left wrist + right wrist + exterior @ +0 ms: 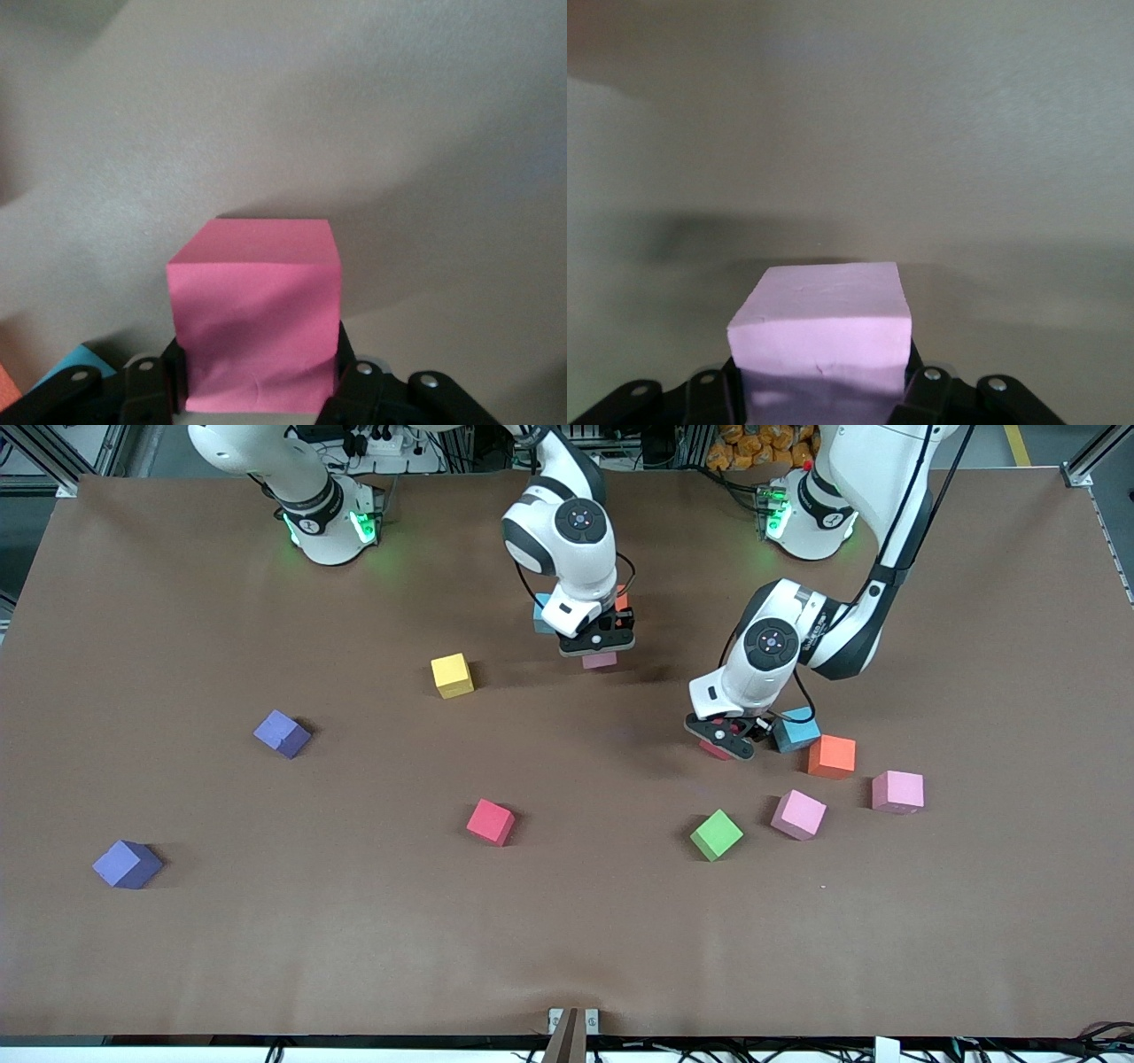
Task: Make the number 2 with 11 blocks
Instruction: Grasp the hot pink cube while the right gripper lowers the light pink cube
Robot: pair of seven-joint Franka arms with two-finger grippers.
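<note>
Your left end effector (725, 737) grips a deep pink block (257, 310) on the desk (567, 921) beside the blue block (795, 731). Your right end effector (599, 644) clamps a pink block (822, 328).

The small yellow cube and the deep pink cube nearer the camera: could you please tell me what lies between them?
Nothing: in the front view, only bare brown table lies between the yellow cube and the deep pink cube.

High front camera faces the robots across the table (266, 957); wrist cameras look closely down.
</note>
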